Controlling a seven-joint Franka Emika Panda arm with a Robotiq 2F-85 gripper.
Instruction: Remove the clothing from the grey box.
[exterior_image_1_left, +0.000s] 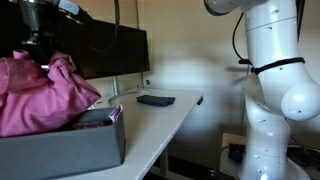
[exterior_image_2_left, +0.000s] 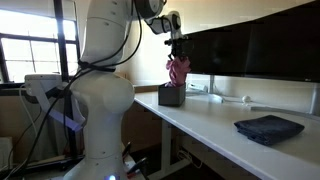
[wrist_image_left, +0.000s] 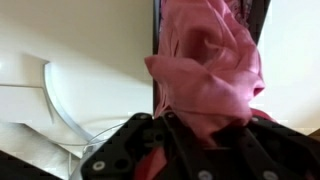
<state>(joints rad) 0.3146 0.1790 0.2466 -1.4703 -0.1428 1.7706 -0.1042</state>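
Note:
A pink garment (exterior_image_1_left: 45, 95) hangs from my gripper (exterior_image_1_left: 40, 52), its lower part still draping into the grey box (exterior_image_1_left: 70, 150) at the near edge of the white desk. In an exterior view the garment (exterior_image_2_left: 178, 70) dangles from the gripper (exterior_image_2_left: 177, 45) above the box (exterior_image_2_left: 171, 96). In the wrist view the pink cloth (wrist_image_left: 205, 65) fills the space between the black fingers (wrist_image_left: 195, 140), which are shut on it.
A dark folded cloth (exterior_image_1_left: 155, 100) lies on the white desk (exterior_image_1_left: 165, 118), also seen in an exterior view (exterior_image_2_left: 270, 128). Dark monitors (exterior_image_1_left: 105, 50) stand along the back of the desk. The white robot base (exterior_image_1_left: 275, 90) stands beside the desk.

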